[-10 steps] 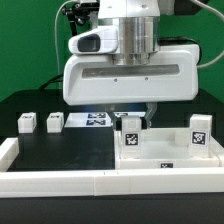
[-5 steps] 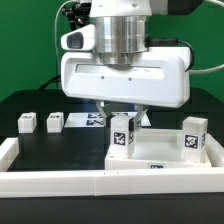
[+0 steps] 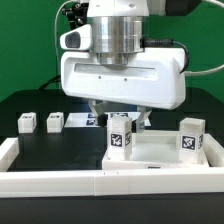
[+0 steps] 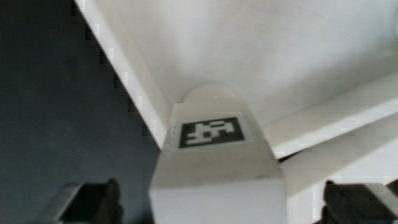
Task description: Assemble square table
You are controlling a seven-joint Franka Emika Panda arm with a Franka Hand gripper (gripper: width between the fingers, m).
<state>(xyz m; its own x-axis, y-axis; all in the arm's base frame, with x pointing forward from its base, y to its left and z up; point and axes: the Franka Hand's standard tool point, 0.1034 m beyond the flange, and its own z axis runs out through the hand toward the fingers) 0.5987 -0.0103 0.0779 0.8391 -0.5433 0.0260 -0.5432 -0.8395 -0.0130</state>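
The square table's white top (image 3: 165, 157) lies at the exterior view's right, rim upward. One tagged white leg (image 3: 121, 138) stands upright in its near-left corner, and a second leg (image 3: 192, 135) stands at the right corner. My gripper (image 3: 120, 117) hangs straight over the first leg. In the wrist view this leg (image 4: 217, 150) sits between the dark fingers (image 4: 84, 203) with a gap on each side, so the gripper (image 4: 222, 205) is open and touches nothing. The table top (image 4: 267, 50) shows behind the leg.
Two loose white legs (image 3: 27, 123) (image 3: 55, 122) lie on the black table at the exterior view's left. The marker board (image 3: 80, 120) lies to the right of them, partly hidden by the arm. A long low white border rail (image 3: 55, 180) runs along the front.
The hand turned and shifted a little with the leg, then the jaws spread apart and let go of it. The leg stays standing in the corner of the top.
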